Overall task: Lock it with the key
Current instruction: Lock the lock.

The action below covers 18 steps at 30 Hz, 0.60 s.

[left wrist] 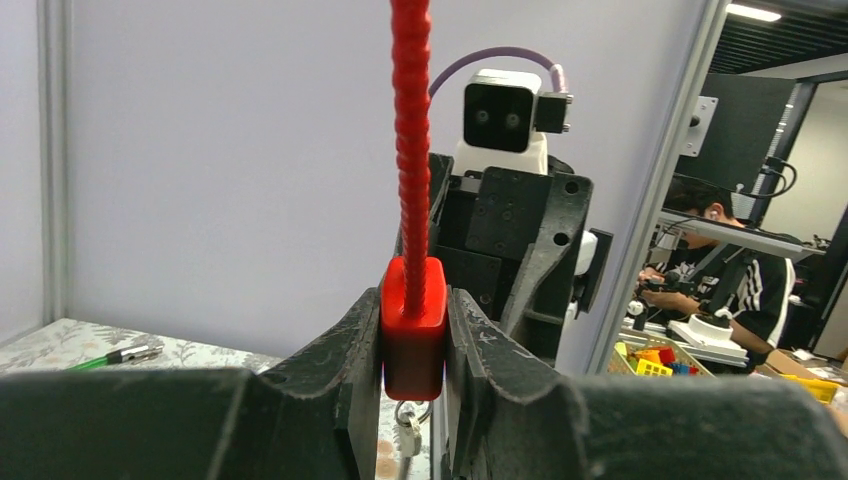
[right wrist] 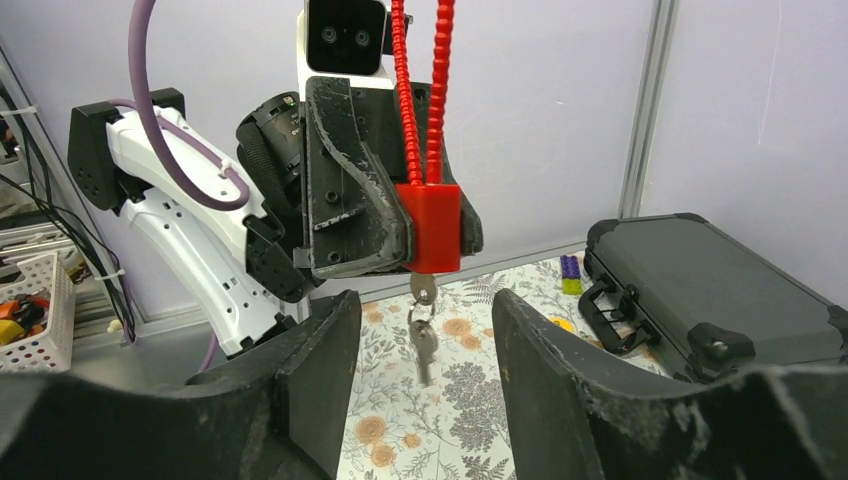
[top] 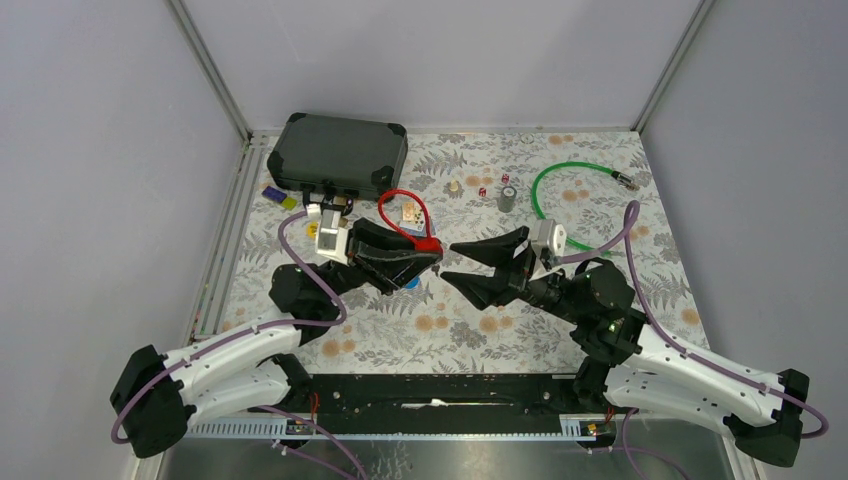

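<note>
My left gripper (top: 425, 256) is shut on the red body of a cable padlock (left wrist: 412, 325), held above the table; it also shows in the top view (top: 430, 246) and the right wrist view (right wrist: 433, 225). Its red cable loop (top: 402, 208) arcs back over the gripper. One key sits in the lock's underside, and a second key (right wrist: 424, 345) hangs from it on a ring. My right gripper (top: 447, 259) is open, facing the lock, with the hanging key (left wrist: 408, 432) in line with the gap between its fingers (right wrist: 320, 360).
A dark hard case (top: 340, 153) lies at the back left, also in the right wrist view (right wrist: 700, 300). A green cable (top: 570, 185), a small grey cylinder (top: 507, 198), small toy bricks (top: 272, 193) and a wooden piece (top: 411, 211) lie on the floral table.
</note>
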{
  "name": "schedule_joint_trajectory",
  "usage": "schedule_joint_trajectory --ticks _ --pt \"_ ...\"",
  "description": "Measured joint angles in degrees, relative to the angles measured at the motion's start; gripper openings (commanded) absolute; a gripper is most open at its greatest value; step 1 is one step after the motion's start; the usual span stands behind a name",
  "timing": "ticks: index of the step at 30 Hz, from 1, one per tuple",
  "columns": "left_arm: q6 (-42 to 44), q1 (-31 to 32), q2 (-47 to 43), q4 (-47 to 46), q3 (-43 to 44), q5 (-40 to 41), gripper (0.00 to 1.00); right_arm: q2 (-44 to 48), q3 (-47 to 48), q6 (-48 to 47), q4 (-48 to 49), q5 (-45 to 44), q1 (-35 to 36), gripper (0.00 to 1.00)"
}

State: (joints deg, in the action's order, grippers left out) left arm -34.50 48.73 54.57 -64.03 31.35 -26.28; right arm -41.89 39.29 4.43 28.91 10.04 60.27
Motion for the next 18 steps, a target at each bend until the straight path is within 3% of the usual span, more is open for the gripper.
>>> schedule_joint_trajectory --ticks 11,18 --pt "-2.27 0.0 2.21 -3.21 0.0 -3.69 0.0 -0.61 0.0 0.57 -0.04 0.17 0.0 0.45" --pt "-3.08 0.0 2.71 -3.74 0.0 -4.79 0.0 -2.05 0.0 0.87 0.0 0.63 0.0 0.43"
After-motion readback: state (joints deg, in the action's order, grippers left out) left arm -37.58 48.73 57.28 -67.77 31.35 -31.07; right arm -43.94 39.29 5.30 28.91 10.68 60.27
